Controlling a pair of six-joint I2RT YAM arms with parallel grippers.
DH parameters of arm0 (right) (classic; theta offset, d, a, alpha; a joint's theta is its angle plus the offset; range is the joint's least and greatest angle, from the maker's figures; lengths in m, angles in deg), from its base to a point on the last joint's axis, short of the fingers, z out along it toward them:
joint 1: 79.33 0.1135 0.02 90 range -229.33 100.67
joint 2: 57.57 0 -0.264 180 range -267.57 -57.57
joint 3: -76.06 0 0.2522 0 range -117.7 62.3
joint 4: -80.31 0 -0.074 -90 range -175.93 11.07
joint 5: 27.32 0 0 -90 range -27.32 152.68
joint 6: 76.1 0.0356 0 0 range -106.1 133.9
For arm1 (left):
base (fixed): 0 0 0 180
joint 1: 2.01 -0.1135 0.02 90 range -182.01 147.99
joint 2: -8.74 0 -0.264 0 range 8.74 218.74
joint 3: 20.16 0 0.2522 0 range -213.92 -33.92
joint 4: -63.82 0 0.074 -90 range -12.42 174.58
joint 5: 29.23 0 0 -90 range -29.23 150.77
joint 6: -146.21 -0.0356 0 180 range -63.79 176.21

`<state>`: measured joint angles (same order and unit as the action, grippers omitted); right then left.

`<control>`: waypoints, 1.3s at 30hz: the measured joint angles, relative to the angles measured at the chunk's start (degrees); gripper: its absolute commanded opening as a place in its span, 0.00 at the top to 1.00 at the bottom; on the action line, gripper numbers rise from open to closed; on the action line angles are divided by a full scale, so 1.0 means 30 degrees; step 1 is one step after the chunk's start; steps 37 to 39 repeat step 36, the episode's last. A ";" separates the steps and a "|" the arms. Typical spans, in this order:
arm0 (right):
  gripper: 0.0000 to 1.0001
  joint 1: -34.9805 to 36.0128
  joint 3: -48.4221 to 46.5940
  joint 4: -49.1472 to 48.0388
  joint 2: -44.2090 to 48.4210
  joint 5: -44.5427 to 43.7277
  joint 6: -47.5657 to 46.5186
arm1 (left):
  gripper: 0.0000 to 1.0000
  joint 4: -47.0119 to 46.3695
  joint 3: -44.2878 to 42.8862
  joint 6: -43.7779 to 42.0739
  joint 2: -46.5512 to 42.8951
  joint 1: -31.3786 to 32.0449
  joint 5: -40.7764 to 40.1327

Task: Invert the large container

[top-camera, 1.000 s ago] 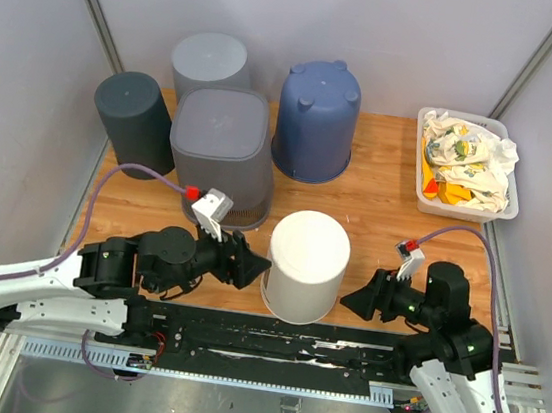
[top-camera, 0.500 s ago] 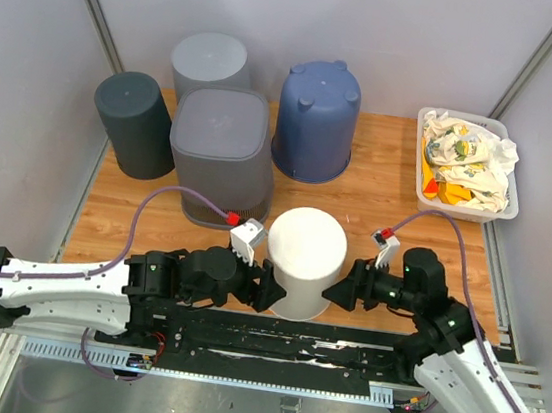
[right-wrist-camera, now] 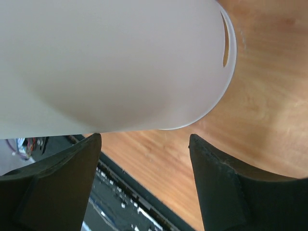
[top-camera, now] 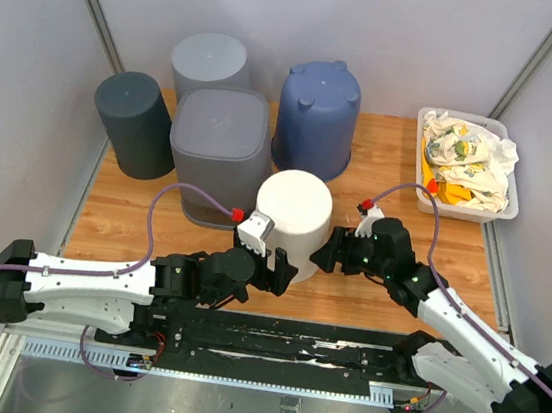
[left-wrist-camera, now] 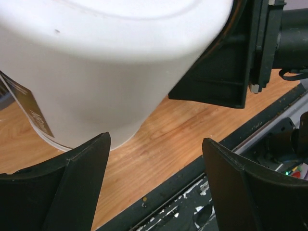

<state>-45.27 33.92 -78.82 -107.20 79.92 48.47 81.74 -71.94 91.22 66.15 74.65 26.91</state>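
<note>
White container point(top-camera: 293, 219) upright, lower rim partly hidden behind arms; left tool point(top-camera: 284, 272), right tool point(top-camera: 322, 253) spread, flanking it.

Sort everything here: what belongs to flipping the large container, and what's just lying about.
In the job: white container, left pincer, right pincer.

Lying about: dark grey bin, light grey bin, square grey bin, blue tub, tray of cloths.
</note>
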 measured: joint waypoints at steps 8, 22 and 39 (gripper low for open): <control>0.14 0.0000 -0.2310 -0.1282 -0.3381 -0.1472 -0.1049 | 0.18 -0.0794 0.0262 -0.0240 -0.0175 -0.0211 -0.1304; 0.02 0.0000 -0.2302 -0.1494 -0.1916 -0.2565 -0.1843 | 0.18 0.0546 0.2120 0.0503 -0.4459 -0.0277 -0.2550; 0.01 0.0000 -0.2222 0.0481 0.0226 -0.3271 -0.2652 | 0.17 0.2142 0.2776 0.1093 -0.6484 -0.0277 -0.3213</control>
